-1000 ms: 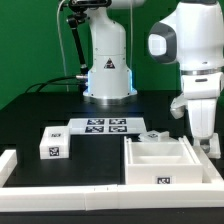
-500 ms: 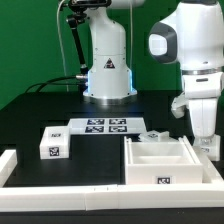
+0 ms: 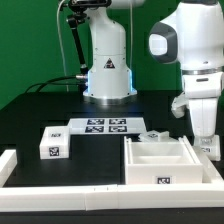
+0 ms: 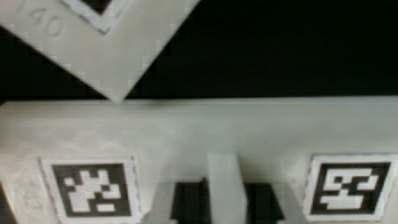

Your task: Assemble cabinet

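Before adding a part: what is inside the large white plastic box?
The large white hollow plastic box shows bare white inner walls and a stepped ledge, no loose part. Its near wall hides the floor behind it; the gripper masks neither far corner.

Exterior camera sits off the arm, near the front edge and a little above the black table top (image 3: 40, 110). It faces the robot base (image 3: 108, 72) at the back. At mid range I get the marker board (image 3: 104, 126), the cabinet (image 3: 140, 172) toward the exterior view's right, and the arm's wrist (image 3: 198, 95) above it. Wrist camera looks down from very near and is blurred. A white tagged surface (image 4: 196, 140) fills much of the frame, with table top beyond. Both views share the table top. Which white part the wrist sees, I cannot tell.
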You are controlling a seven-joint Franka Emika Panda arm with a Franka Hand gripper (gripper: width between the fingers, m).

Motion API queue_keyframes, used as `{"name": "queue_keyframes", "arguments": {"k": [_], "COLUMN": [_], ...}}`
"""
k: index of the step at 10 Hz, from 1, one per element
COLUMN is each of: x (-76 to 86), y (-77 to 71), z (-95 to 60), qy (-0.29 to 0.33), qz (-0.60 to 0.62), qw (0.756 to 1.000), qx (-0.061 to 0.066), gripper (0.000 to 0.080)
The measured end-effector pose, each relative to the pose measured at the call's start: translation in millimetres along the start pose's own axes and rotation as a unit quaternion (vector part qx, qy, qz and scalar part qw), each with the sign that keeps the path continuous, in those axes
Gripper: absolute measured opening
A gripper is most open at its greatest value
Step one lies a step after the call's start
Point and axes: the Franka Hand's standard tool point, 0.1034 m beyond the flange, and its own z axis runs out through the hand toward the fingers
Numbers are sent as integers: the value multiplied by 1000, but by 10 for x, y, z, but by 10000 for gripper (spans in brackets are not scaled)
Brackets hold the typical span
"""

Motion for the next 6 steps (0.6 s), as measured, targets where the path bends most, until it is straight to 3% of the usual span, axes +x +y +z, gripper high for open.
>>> {"name": "queue_keyframes", "arguments": {"k": [3, 6], "x": [-121, -419], "y": [-28, -30], "z": [-285, -410], "qy": [-17, -26], "qz": [-31, -50], "qw": [999, 998], "qx": [-1, -2], "gripper": [69, 69]}}
